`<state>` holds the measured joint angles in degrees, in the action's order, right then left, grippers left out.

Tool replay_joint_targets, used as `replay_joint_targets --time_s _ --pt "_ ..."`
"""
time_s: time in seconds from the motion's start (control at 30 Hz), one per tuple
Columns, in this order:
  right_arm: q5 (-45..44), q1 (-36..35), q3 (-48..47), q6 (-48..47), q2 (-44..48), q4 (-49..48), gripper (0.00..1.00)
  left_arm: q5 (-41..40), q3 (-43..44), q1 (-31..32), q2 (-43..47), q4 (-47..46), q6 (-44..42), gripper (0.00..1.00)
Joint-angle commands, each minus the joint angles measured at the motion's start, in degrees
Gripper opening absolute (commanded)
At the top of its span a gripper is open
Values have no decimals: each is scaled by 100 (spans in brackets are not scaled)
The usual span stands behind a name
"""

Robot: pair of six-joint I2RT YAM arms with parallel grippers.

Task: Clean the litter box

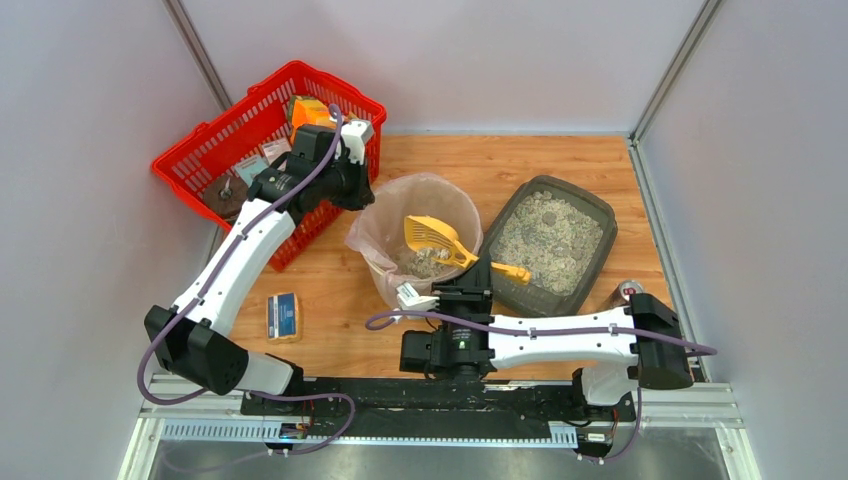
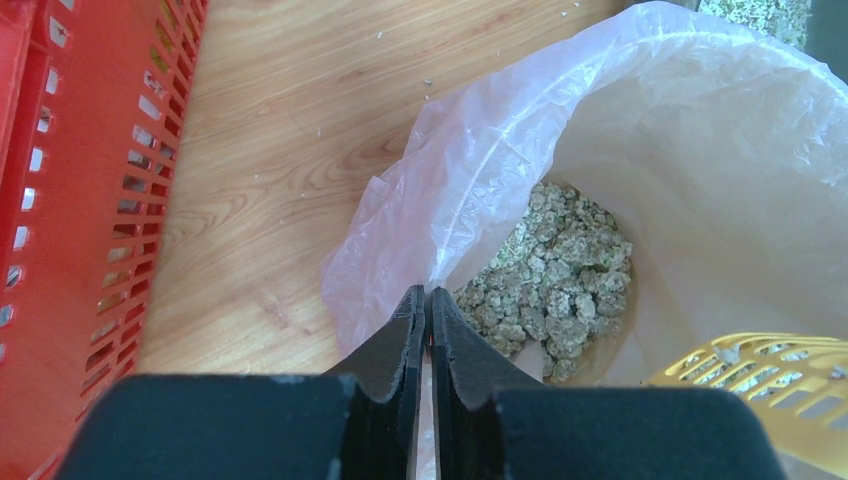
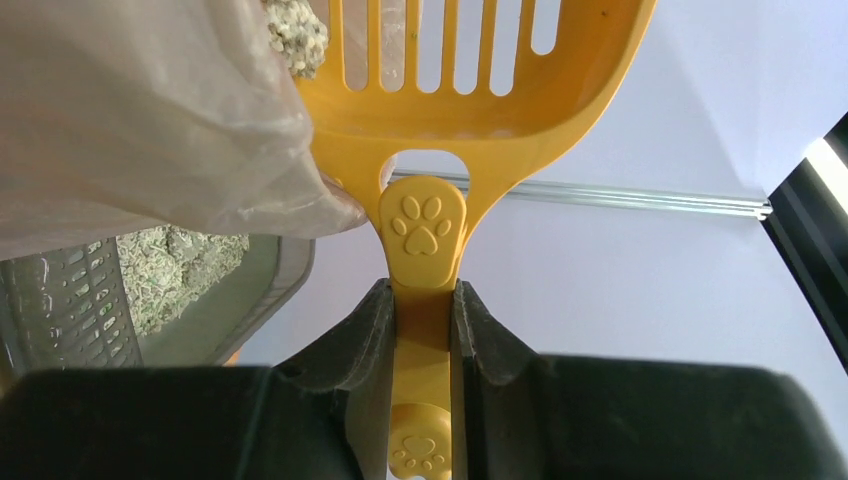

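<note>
Top external: litter box [image 1: 545,300] sits just right of the bin [image 1: 385,285]. R gripper [image 3: 424,300] clamps the yellow scoop [image 3: 440,150] by its handle, over the bin; L gripper [image 2: 427,295] pinches the bag liner [image 2: 500,150] at bin's far-left rim. Box looks stiff and litter-heavy, prob best grabbed by the rim.

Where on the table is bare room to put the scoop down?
The table is bare behind the bin and litter box, along the back wall, and in front between the blue-yellow packet and the bin. The middle, around the scoop, is crowded.
</note>
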<state>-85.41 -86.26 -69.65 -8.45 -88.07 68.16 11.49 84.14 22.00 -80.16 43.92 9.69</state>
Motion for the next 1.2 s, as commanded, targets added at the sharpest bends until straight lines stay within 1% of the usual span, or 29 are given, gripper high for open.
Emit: replay_joint_targets --time_s 0.0,0.1,0.17,0.2,0.23,0.27,0.3,0.4,0.5,0.57,0.67,0.8,0.93,1.07,1.13,1.17 --pt "-1075 -119 -154 -8 220 -198 1 117 217 6 18 -24 41 11" --pt "-1118 -119 -479 255 212 144 1 117 208 6 27 -24 50 10" --pt "-1284 -111 -681 606 159 468 1 108 208 6 18 -24 41 10" --pt "-1364 -119 -925 755 141 627 1 100 208 6 9 -33 41 10" --pt "-1417 -111 -1076 1157 115 785 1 108 200 6 0 -33 50 10" --pt "-1400 -110 -1225 1309 106 1100 1 108 199 15 -8 -24 50 10" --pt "-1356 -119 -1531 1424 115 1251 1 117 208 6 -26 -24 59 10" --pt "-1041 -110 -1963 1749 237 1603 1 126 208 15 -26 -24 50 9" --pt "-426 -102 -1965 1715 422 1622 0 126 208 6 -17 -24 50 9" --pt "-232 -110 -1536 1471 484 1368 0 126 208 6 0 -15 50 8" --pt "-126 -110 -772 1083 467 833 0 135 217 6 -35 -24 50 8" --pt "15 -110 -401 617 344 462 0 143 208 6 -44 -24 50 8" --pt "173 -102 -646 809 361 601 0 152 217 6 -17 -6 50 7" --pt "418 -67 -1260 1398 379 1198 0 161 217 6 -8 -24 59 7" --pt "769 3 -1665 1477 379 1331 0 170 217 15 -8 -24 59 6" --pt "1311 126 -1762 1460 387 1349 0 170 226 6 -8 -15 59 5"
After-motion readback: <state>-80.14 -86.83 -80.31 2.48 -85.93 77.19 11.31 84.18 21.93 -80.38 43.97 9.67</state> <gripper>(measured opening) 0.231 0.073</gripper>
